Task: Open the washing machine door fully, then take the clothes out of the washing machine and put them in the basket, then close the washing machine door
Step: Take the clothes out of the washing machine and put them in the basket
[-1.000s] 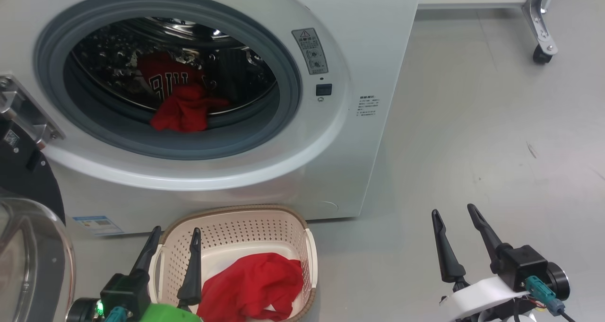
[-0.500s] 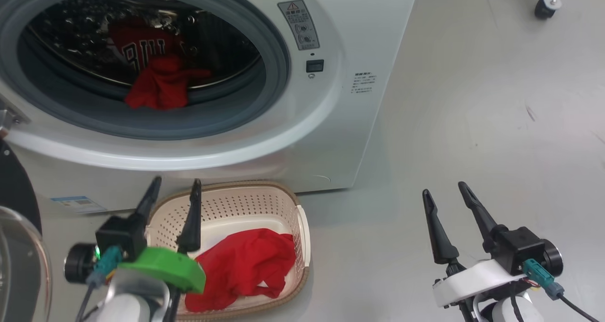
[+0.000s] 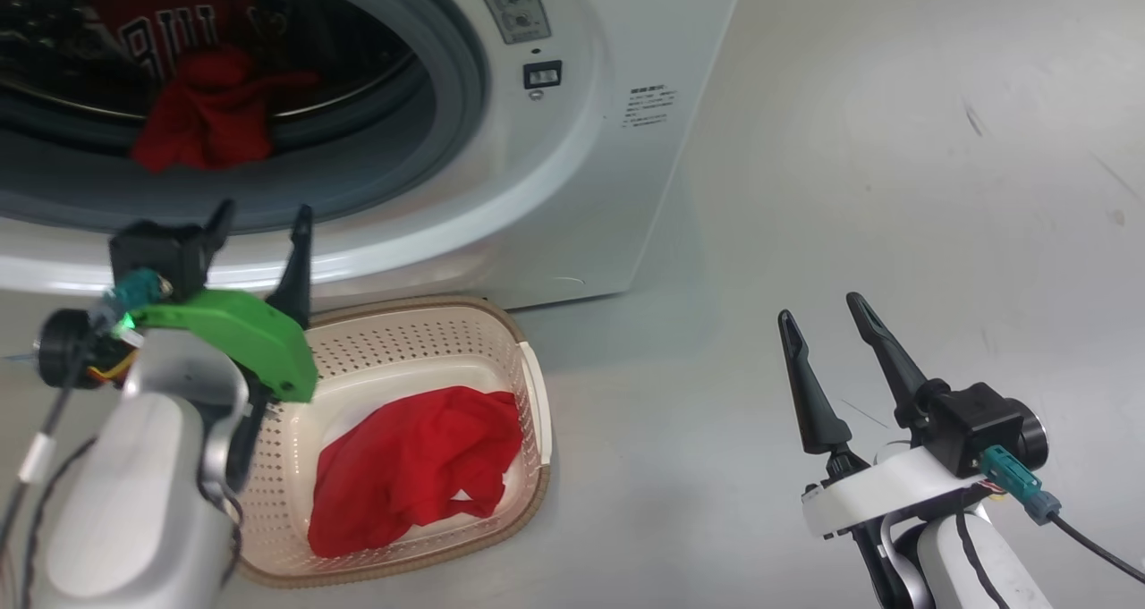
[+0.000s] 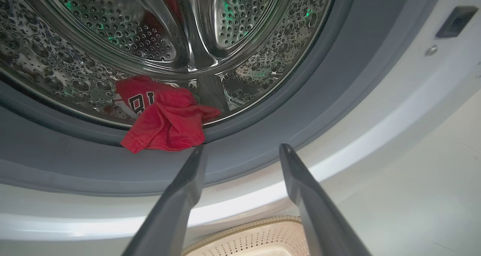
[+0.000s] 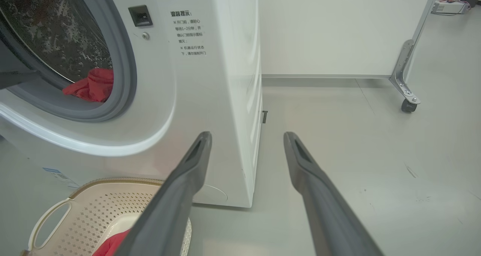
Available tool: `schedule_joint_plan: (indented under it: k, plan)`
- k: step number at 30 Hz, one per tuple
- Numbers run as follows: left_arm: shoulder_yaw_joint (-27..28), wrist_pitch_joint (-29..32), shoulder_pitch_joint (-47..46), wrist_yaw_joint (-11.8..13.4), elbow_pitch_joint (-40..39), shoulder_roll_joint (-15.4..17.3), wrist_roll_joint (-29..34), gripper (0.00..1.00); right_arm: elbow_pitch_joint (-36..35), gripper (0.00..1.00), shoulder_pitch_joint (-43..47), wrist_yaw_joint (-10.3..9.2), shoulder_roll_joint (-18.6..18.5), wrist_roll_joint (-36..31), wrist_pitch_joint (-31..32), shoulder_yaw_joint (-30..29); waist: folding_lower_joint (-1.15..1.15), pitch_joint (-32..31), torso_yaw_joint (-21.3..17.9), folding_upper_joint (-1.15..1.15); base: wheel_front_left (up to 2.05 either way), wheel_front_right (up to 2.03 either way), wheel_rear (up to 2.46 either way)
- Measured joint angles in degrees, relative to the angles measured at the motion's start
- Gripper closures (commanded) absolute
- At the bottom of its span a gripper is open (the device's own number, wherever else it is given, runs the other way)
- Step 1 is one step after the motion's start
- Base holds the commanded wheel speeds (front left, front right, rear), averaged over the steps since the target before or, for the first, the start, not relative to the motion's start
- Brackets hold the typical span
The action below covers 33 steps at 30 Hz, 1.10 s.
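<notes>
Head view: the washer point(image 3: 590, 189) takes the upper left, its mouth open and ringed by a grey seal point(image 3: 452, 99). The clothes point(image 3: 201, 131) lie as a red heap at the front lip of the drum, draped onto the seal. A jersey point(image 3: 148, 23) with lettering lies behind the heap, deeper in. The basket point(image 3: 530, 385) stands on the floor point(image 3: 894, 189) just before the washer's lower front, below the mouth. One red garment point(image 3: 411, 466) lies crumpled in it. The left gripper point(image 3: 264, 208) is raised in front of the white ring under the mouth, above the basket's far rim. Its fingers are apart with nothing between them. Its green cuff point(image 3: 241, 332) and pale forearm hide the basket's left side. The right gripper point(image 3: 820, 307) hangs over bare floor well to the right of the basket, fingers spread and empty.

Left wrist view: the two fingers stand wide and point at the seal just under the clothes. One fingertip lies near the heap's lower edge, though whether it touches cannot be told. Behind the heap rises the perforated steel drum point(image 4: 240, 19). The basket's rim shows low between the fingers.

Right wrist view: the fingers are wide apart, holding nothing, and point toward the washer's right front corner. A dark latch socket point(image 5: 140, 15) and printed text sit beside the mouth. A white panel point(image 5: 338, 30) stands behind, on a metal leg with a caster point(image 5: 407, 105). The basket is at lower left, and one finger partly covers it.
</notes>
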Motion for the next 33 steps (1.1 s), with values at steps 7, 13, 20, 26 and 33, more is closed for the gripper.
schedule_joint_plan:
  k: [7, 13, 20, 26, 33]
  plan:
    - [2.00, 6.76, -7.55, -0.20, 6.62, 3.64, -0.63, 0.00, 1.45, 0.00, -2.34, 0.48, 0.08, 0.40, -0.32, 1.08, 0.00, 2.21, -3.11, 0.00, 0.00, 0.00, 0.00]
    - [3.41, 10.92, -12.32, -0.33, 10.40, 5.67, -0.88, 0.00, 2.23, 0.00, -3.21, 0.98, 0.13, 0.91, -0.63, 1.68, 0.00, 3.32, -5.37, 0.00, 0.00, 0.00, 0.00]
    - [5.26, 15.86, -17.66, -0.26, 14.18, 9.69, -0.87, 0.00, 3.21, 0.00, -3.96, 1.00, 0.38, 1.57, -0.85, 2.77, 0.00, 4.98, -8.20, 0.00, 0.00, 0.00, 0.00]
    - [6.65, 19.09, -21.08, -0.24, 16.12, 12.56, -0.88, 0.00, 3.58, 0.00, -4.93, 1.07, 0.43, 2.94, -1.24, 3.39, 0.00, 6.98, -10.38, 0.00, 0.00, 0.00, 0.00]
    - [7.48, 21.30, -24.15, -0.22, 17.86, 13.65, -1.45, 0.00, 4.03, 0.00, -6.23, 1.07, 0.53, 3.88, -1.26, 3.69, 0.00, 9.45, -12.47, 0.00, 0.00, 0.00, 0.00]
